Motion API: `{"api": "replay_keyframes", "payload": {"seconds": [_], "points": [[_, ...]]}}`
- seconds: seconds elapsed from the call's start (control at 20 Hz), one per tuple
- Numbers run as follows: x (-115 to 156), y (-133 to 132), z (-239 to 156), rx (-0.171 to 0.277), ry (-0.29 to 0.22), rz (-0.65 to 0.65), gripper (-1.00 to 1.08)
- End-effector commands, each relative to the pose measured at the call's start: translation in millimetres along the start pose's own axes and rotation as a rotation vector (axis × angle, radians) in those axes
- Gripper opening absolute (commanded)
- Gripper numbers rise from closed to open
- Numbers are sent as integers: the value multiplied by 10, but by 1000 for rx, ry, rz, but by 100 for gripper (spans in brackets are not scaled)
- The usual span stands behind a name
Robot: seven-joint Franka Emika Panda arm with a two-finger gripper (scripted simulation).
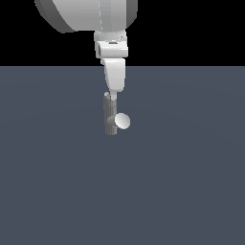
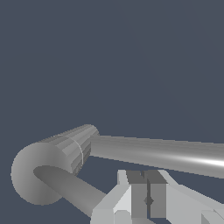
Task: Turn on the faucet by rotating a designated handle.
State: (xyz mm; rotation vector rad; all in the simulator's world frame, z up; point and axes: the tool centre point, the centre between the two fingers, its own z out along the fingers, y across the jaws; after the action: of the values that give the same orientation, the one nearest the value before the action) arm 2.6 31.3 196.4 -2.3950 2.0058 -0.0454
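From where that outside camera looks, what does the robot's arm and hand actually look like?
The arm is smooth, glossy and white to pale grey: a fat rounded body at the top, stepping down through a blocky wrist into a narrow tapered hand. The wrist view shows the hand's light grey angular fingers with darker grey pads between them. No cables, markings or logos are visible.

End effector (image 1: 112, 95) vertical, fingers together.

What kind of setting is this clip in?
A bare simulated test scene, not a real room: a flat slate-grey floor under a black void, with only a small grey faucet and the arm's claw above it.
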Motion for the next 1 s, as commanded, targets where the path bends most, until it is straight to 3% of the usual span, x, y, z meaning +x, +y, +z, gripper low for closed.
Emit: {"api": "replay_keyframes", "payload": {"seconds": [0.0, 0.85, 0.9, 0.95], "points": [[-6, 8, 14, -3, -2, 0, -100], [-858, -374, 146, -31, -12, -44, -100], [-858, -374, 146, -31, -12, -44, -100], [-341, -377, 18, -14, 5, 31, -100]]}}
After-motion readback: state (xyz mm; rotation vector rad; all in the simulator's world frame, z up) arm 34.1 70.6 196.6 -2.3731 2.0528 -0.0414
